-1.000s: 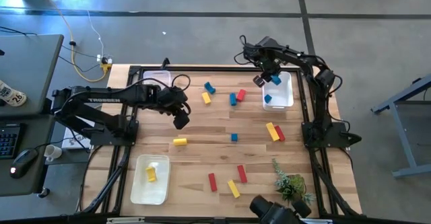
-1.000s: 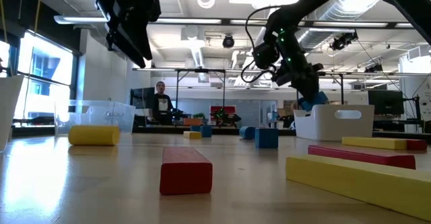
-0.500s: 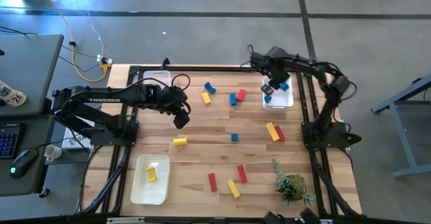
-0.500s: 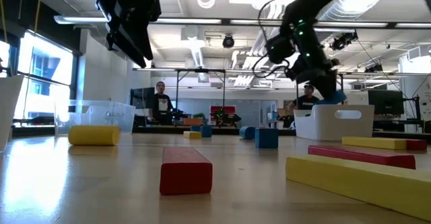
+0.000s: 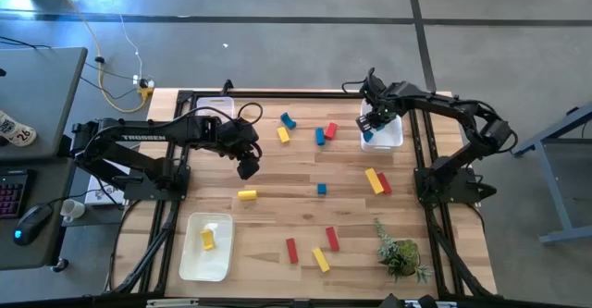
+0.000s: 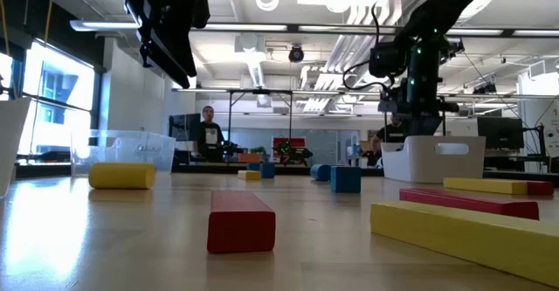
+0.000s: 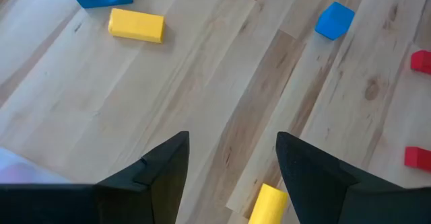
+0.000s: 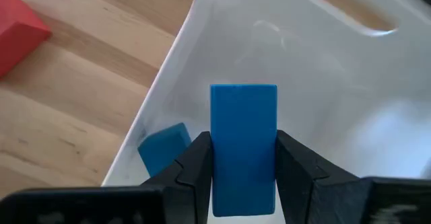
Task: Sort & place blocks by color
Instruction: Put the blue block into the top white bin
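Right claw (image 8: 243, 158): clamped on a blue block (image 8: 243, 143), held over the white bin (image 5: 393, 134) at the bench's (image 5: 277, 215) 1 o'clock; a second blue block (image 8: 164, 147) lies inside. Left claw (image 7: 232, 158): spread, empty, above a yellow block (image 7: 267, 204).

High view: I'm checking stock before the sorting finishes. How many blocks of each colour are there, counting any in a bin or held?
Blue blocks: 5 (one held in the right tool, one lying in the white bin)
Yellow blocks: 5
Red blocks: 4
Total: 14
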